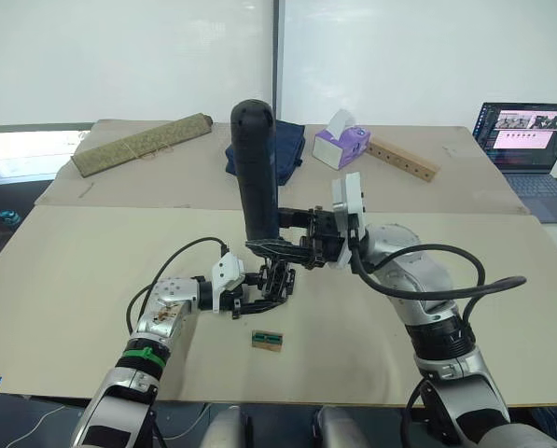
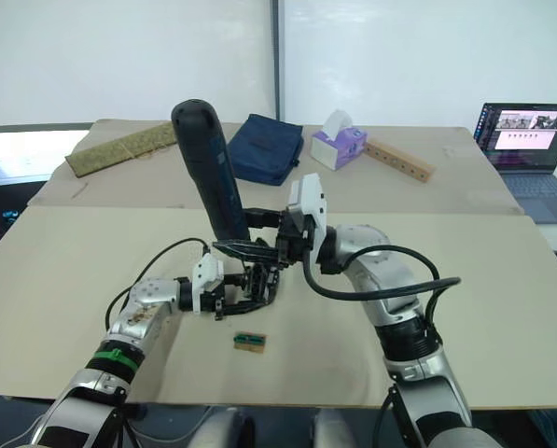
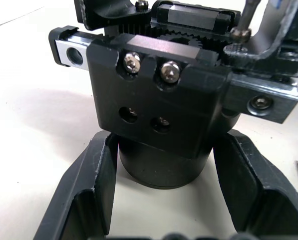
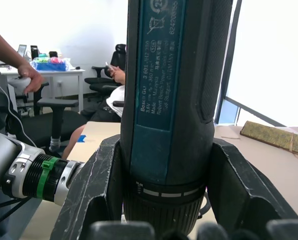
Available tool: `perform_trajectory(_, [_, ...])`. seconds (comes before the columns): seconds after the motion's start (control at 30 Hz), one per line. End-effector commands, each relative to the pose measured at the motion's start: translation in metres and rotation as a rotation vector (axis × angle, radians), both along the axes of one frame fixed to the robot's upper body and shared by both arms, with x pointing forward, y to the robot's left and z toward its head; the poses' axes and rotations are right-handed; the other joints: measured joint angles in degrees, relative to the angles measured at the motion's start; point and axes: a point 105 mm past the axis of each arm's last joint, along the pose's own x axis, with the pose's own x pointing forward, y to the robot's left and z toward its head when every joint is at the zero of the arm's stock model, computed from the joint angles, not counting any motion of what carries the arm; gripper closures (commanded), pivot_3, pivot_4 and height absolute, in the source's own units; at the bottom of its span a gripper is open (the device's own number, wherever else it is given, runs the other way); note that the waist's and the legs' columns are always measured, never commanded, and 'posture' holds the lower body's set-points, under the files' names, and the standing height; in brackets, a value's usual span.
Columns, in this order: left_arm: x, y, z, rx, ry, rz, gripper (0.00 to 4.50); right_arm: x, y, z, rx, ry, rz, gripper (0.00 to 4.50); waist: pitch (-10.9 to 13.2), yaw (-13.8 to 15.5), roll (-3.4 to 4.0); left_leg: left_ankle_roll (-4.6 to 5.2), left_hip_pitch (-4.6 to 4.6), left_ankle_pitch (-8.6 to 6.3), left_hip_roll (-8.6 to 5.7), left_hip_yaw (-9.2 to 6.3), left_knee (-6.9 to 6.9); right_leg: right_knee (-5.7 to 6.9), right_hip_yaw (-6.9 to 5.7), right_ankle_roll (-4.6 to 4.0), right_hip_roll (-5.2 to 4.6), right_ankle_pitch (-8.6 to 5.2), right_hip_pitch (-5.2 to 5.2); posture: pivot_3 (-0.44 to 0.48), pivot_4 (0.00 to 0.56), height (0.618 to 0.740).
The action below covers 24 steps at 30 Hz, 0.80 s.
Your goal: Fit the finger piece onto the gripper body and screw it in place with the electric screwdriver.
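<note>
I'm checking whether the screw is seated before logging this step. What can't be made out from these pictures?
- Bit tip meeting its screw: in the left wrist view the metal bit is cut off by the top edge.
- The finger piece: its pointed end runs out of the left wrist view.
- Gripper body in the eye views: too small, crowded by the left tool.
- Electric screwdriver: its bit end is hidden below the right tool.

A small tan block with a green top [image 1: 267,340] is lying on the near tabletop [image 1: 63,308]. On the far side, a rolled mat [image 1: 140,145] is resting at the left, a dark blue bag [image 2: 267,147] is sitting near the middle, and a purple tissue box [image 1: 341,142] is standing just beside a wooden strip with holes [image 1: 404,161]. An open laptop [image 1: 528,149] is glowing at the right edge
</note>
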Motion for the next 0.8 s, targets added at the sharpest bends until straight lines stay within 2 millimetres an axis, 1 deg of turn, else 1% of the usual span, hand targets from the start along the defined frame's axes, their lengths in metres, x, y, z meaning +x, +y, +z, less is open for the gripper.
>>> perform_trajectory(0.03, [-0.001,-0.003,-0.003,0.013,0.007,-0.01,2.2,0.006,-0.001,-0.031,-0.104,0.088,-0.039,2.58,0.0,0.0,0.0,0.0,0.02,0.0,0.0,0.0,0.0,-0.01,0.0,0.0,0.0,0.0,0.03,0.0,0.15,0.74])
perform_trajectory(0.43, [0.0,-0.002,-0.006,0.013,0.012,-0.006,2.2,0.006,-0.003,-0.051,-0.148,0.14,-0.048,2.58,-0.5,0.0,0.02,0.01,0.34,-0.01,0.02,-0.02,-0.13,-0.18,-0.03,0.01,0.0,-0.02,0.4,0.0,0.15,0.74])
perform_trajectory(0.6, [0.0,-0.002,-0.007,0.015,0.013,-0.005,2.2,0.005,-0.001,-0.052,-0.146,0.133,-0.044,2.58,-0.7,0.0,-0.01,0.01,0.35,-0.02,0.03,-0.02,-0.14,-0.21,-0.03,0.02,0.0,-0.02,0.42,0.0,0.15,0.74])
perform_trajectory(0.8, [0.0,-0.001,-0.007,0.019,0.014,-0.005,2.2,0.006,-0.001,-0.047,-0.129,0.113,-0.044,2.58,-0.8,0.0,-0.01,0.02,0.35,-0.02,0.03,-0.02,-0.15,-0.24,-0.03,0.02,0.01,-0.02,0.42,0.0,0.15,0.74])
